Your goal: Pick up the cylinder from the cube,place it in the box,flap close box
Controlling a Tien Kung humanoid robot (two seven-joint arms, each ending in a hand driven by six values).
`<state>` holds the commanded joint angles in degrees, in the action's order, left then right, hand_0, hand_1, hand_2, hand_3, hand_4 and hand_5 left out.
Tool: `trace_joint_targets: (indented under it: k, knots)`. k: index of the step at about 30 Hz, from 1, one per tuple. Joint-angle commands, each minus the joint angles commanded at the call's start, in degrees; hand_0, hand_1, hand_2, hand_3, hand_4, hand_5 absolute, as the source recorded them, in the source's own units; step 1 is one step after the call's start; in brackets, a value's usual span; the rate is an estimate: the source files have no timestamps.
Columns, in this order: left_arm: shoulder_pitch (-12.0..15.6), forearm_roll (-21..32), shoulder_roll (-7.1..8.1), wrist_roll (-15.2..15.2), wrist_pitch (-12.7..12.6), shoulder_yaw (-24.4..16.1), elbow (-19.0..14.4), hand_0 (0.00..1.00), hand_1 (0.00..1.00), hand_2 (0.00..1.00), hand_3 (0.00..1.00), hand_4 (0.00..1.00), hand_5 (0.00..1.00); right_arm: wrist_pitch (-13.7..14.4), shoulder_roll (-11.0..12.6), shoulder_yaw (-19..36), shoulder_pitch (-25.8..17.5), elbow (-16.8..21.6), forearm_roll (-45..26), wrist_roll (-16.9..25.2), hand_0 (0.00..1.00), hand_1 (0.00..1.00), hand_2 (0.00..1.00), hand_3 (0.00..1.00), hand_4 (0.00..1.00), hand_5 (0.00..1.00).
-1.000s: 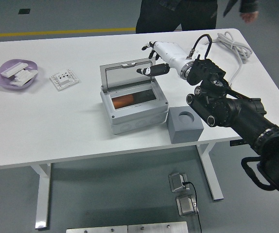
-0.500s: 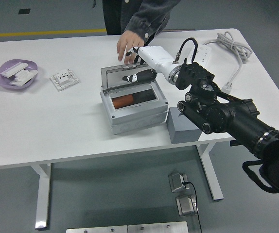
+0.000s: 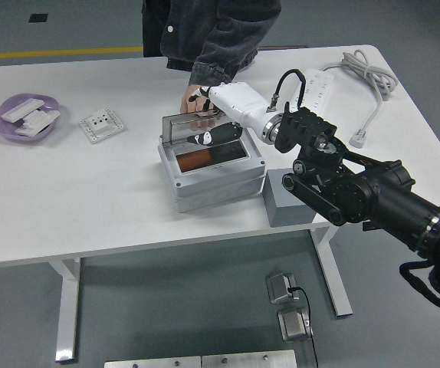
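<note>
Head view
Table [image 3: 90, 192]: white, seen from above; near edge towards the bottom of the picture.
Box [image 3: 208, 180]: grey, set near the table's middle; the lower body is open to view from above.
Lid [image 3: 197, 126]: clear flap, hinged at the box's far edge, tilted forward over the opening, not shut.
Cylinder [image 3: 197, 161]: orange-brown, lying on its side inside the box, at the left of the opening.
Cube [image 3: 285, 205]: grey, just right of the box, partly covered by the right arm; nothing is seen on its visible part.
Right hand [image 3: 218, 123]: white shell with dark fingers, reached in from the right and placed over the lid's upper part; the fingers are extended against the flap, nothing is grasped.
Left arm: not seen.
Person: stands at the far side in a dark jacket; one hand [image 3: 192, 103] is laid at the lid's far edge, just behind the robot's hand.
Dish [image 3: 5, 123]: purple, at the far left, white parts lying in it.
Plate [image 3: 101, 124]: white switch plate, right of the dish, well apart from the box.
Power strip [image 3: 320, 86]: white, with a coiled cable, at the far right of the table.
</note>
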<state>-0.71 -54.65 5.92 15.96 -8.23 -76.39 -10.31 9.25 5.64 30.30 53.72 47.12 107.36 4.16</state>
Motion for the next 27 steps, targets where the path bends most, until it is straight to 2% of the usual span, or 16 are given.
trace_joint_targets:
  k: [12, 19, 27]
  knots:
    - [0.7, 0.2, -0.6, 0.1, -0.1, -0.2, 0.0, 0.647, 0.552, 0.512, 0.607, 0.58, 0.164, -2.0, 4.3, 1.9, -4.7, 11.8, 3.3, -4.3, 0.492, 0.558, 0.638, 0.809, 0.913, 0.57]
    - [0.8, 0.3, -0.86, 0.1, -0.1, -0.2, 0.0, 0.647, 0.552, 0.513, 0.607, 0.58, 0.164, -1.9, 5.6, 2.5, -7.5, 13.5, 3.0, -4.4, 0.483, 0.553, 0.638, 0.81, 0.911, 0.57]
    - [0.9, 0.4, -1.02, 0.2, -0.1, 0.0, 0.0, 0.647, 0.552, 0.513, 0.607, 0.58, 0.164, -1.2, 6.0, 4.7, -9.3, 14.2, 3.0, -4.4, 0.449, 0.537, 0.643, 0.812, 0.907, 0.575]
